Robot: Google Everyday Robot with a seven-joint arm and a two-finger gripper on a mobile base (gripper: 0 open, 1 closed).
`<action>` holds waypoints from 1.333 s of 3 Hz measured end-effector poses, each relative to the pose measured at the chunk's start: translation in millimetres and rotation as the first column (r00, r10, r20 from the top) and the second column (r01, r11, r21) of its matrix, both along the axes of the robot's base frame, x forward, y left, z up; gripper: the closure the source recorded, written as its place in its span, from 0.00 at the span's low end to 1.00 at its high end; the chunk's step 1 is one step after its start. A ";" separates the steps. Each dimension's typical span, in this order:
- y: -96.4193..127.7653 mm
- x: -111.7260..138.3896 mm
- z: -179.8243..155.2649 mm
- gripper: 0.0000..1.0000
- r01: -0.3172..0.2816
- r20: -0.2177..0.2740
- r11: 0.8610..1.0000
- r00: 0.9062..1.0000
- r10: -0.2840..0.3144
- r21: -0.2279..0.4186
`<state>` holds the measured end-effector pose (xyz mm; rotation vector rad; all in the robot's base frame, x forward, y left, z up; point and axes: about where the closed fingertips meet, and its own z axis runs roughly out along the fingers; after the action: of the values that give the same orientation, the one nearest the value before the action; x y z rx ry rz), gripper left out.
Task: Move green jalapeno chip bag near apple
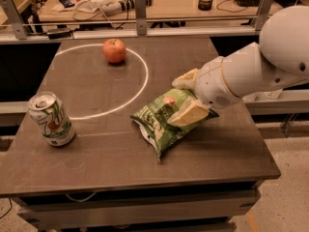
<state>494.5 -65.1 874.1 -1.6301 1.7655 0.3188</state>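
Note:
The green jalapeno chip bag [161, 124] lies crumpled on the dark table, right of centre. My gripper [181, 96] is at the bag's upper right end. One pale finger [186, 78] is behind the bag and the other [189, 114] is in front, closing on the foil. The bag's lower end still rests on the table. The red apple [114, 50] stands at the far side, inside the white painted circle [145, 81], well apart from the bag.
A green-and-white soda can [50, 119] stands upright near the table's left edge [19, 129]. A metal rail [145, 30] and a cluttered desk lie behind the table. My white arm [260, 69] reaches in from the right.

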 end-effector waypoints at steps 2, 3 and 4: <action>-9.9 11.2 41.1 0.85 -0.025 0.092 1.000 0.995 0.025 0.008; -32.7 23.7 54.4 1.00 0.101 0.103 0.995 0.989 -0.103 0.026; -58.2 46.7 64.1 1.00 0.285 0.120 0.958 0.950 -0.288 0.042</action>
<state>541.3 -123.2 938.2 -1.3221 1.8628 0.0992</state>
